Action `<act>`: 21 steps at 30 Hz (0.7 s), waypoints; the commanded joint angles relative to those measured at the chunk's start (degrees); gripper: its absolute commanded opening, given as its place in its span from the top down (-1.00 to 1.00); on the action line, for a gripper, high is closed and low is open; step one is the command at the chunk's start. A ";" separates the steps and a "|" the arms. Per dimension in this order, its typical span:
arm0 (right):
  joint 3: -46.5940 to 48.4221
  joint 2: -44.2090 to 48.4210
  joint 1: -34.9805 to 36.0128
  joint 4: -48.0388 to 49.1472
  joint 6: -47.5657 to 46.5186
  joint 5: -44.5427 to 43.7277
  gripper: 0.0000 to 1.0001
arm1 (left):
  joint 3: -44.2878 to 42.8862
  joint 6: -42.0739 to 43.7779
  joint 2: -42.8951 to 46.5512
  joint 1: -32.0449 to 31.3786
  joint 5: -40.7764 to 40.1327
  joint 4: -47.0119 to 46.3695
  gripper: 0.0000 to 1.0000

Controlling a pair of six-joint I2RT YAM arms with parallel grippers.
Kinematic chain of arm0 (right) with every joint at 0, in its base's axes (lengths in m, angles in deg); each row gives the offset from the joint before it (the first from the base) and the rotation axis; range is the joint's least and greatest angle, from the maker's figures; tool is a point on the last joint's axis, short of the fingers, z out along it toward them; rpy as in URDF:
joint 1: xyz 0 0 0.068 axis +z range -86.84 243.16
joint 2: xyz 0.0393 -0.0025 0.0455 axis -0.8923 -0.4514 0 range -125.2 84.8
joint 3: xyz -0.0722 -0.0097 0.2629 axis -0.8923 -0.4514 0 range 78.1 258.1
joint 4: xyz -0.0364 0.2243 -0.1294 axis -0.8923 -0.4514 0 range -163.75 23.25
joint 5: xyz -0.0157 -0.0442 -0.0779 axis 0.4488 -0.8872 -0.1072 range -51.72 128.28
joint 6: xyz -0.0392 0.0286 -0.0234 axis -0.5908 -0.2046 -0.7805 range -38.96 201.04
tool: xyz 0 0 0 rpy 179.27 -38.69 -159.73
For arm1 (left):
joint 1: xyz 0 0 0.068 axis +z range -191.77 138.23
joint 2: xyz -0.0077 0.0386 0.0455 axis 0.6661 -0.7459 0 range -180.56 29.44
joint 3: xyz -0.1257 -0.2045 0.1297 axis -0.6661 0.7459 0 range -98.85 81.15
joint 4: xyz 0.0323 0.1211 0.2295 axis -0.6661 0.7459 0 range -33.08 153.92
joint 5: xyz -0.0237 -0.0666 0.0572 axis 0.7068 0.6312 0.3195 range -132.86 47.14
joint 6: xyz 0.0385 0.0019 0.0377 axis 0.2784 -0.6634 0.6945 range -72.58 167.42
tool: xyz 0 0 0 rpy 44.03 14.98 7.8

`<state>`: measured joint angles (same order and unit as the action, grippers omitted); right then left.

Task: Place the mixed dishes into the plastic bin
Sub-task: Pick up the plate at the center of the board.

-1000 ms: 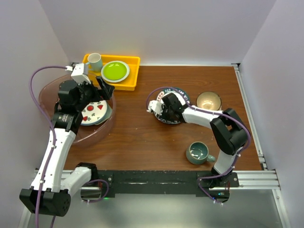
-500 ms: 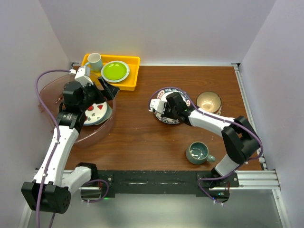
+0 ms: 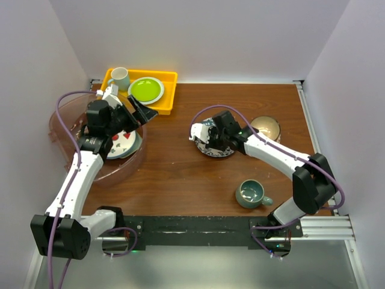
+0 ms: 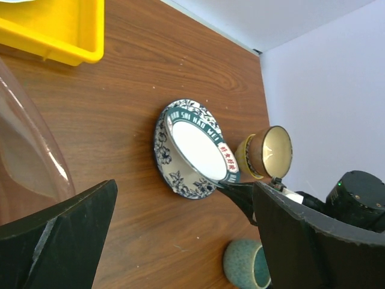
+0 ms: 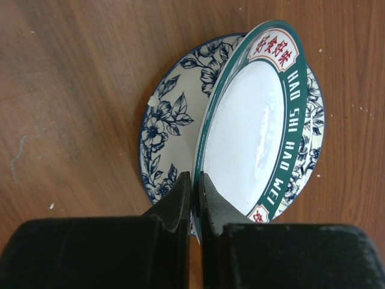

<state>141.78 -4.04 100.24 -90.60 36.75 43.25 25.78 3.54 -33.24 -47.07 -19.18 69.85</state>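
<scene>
Atop a blue-floral plate, a tilted green-rimmed white plate

A green-rimmed plate with a white centre and lettering round its border stands tilted on edge, its rim pinched between the jaws of the right gripper. Its lower edge rests on a blue floral plate lying flat mid-counter. A cream-tan bowl sits upright nearby to the right, and a teal mug stands upright nearer the front. The transparent pinkish plastic bin sits at the left, holding a red-and-white plate flat inside.
</scene>
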 commanded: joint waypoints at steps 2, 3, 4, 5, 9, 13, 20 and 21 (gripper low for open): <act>6.36 2.70 -0.08 -3.82 -0.44 4.69 1.00 | 1.41 -5.94 -0.34 -0.24 4.44 -5.45 -1.00; 7.59 2.70 -0.08 -4.79 -0.44 5.04 1.00 | 1.50 -6.74 -0.52 -0.32 4.88 -6.24 -1.00; 8.21 2.70 0.01 -5.23 -0.44 5.31 1.00 | 1.67 -7.27 -0.95 -0.41 5.32 -6.77 -1.00; 8.74 2.62 0.01 -5.50 -0.44 5.57 1.00 | 1.59 -8.23 -1.22 -0.67 5.76 -7.12 -1.00; 10.84 2.62 0.01 -7.16 -0.53 7.15 1.00 | 1.67 -11.05 -2.19 -2.25 5.59 -8.44 -1.00; 12.78 2.79 0.01 -8.66 -0.27 8.56 1.00 | 1.59 -16.05 -4.29 -5.59 3.40 -9.32 -1.00; 16.82 3.32 0.01 -10.68 0.79 10.40 1.00 | -2.36 -24.57 -10.00 -13.67 -5.29 -2.67 -1.00; 17.61 3.49 0.01 -11.12 0.96 10.58 1.00 | -4.02 -25.28 -10.79 -14.38 -6.18 -1.43 -1.00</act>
<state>154.19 -4.04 100.24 -102.34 37.14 51.38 26.80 -15.21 -41.37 -58.39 -19.64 64.45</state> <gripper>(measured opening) 0.052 0.997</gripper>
